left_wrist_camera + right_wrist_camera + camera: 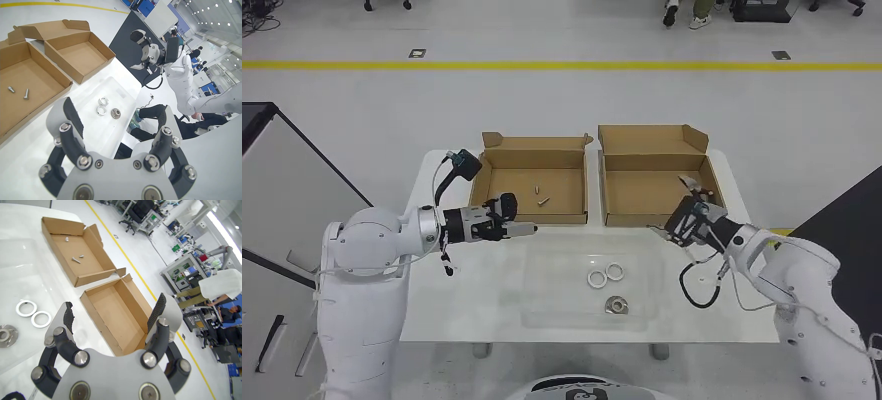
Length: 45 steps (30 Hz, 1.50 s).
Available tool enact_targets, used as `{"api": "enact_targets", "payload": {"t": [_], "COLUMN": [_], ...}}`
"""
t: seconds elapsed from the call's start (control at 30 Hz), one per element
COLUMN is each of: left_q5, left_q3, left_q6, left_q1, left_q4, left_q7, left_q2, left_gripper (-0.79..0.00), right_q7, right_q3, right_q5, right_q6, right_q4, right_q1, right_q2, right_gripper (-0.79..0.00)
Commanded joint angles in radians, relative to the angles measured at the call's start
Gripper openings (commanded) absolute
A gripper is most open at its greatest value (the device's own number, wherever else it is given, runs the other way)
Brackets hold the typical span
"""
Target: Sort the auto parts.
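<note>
left pincer [530,229] and right pincer [115,299]: both spread wide, holding nothing. two silver metal rings [32,319] beside a flanged silver hub [113,111], loose in the clear plastic tray [552,290] on the white tabletop [472,300]. likely best: drop straight over one ring, straddle its band, close gently.

White tabletop [447,300]: two open brown cardboard boxes side by side, far edge. Left cardboard box [567,180] holds three small metal bolts [542,195]. Clear plastic tray [542,295] nr front edge w/ two white rings [606,275] + grey metal flanged hub [617,305]. Left gripper [530,229] above tabletop just in front of left cardboard box; right gripper [657,232] by near wall of right cardboard box [647,190].
</note>
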Motion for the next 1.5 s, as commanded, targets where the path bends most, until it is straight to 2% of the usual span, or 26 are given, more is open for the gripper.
{"api": "enact_targets", "payload": {"t": [0.0, 0.13, 0.33, 0.5, 0.77, 1.07, 1.47], "left_q5": [0.0, 0.0, 0.0, 0.0, 0.0, 0.0, 0.0], "left_q3": [0.0, 0.0, 0.0, 0.0, 0.0, 0.0, 0.0], "left_q6": [0.0, 0.0, 0.0, 0.0, 0.0, 0.0, 0.0], "left_q1": [0.0, 0.0, 0.0, 0.0, 0.0, 0.0, 0.0], "left_q4": [0.0, 0.0, 0.0, 0.0, 0.0, 0.0, 0.0], "left_q7": [0.0, 0.0, 0.0, 0.0, 0.0, 0.0, 0.0], "left_q2": [0.0, 0.0, 0.0, 0.0, 0.0, 0.0, 0.0], "left_gripper": [0.0, 0.0, 0.0, 0.0, 0.0, 0.0, 0.0], "right_q7": [0.09, 0.266, 0.523, 0.609, 0.759, 0.866, 0.864], "right_q3": [-0.023, -0.074, -0.16, -0.295, -0.513, -0.709, -0.711], "right_q5": [0.038, 0.132, 0.327, 0.404, 0.619, 0.774, 0.762], "right_q6": [-0.049, -0.116, -0.147, -0.062, 0.088, 0.196, 0.198], "right_q4": [-0.009, -0.016, -0.016, -0.008, 0.036, 0.097, 0.096], "right_q1": [0.023, 0.072, 0.153, 0.204, 0.35, 0.529, 0.527], "right_q2": [0.002, 0.007, 0.015, 0.048, 0.136, 0.225, 0.225], "right_gripper": [0.0, 0.0, 0.0, 0.0, 0.0, 0.0, 0.0]}}
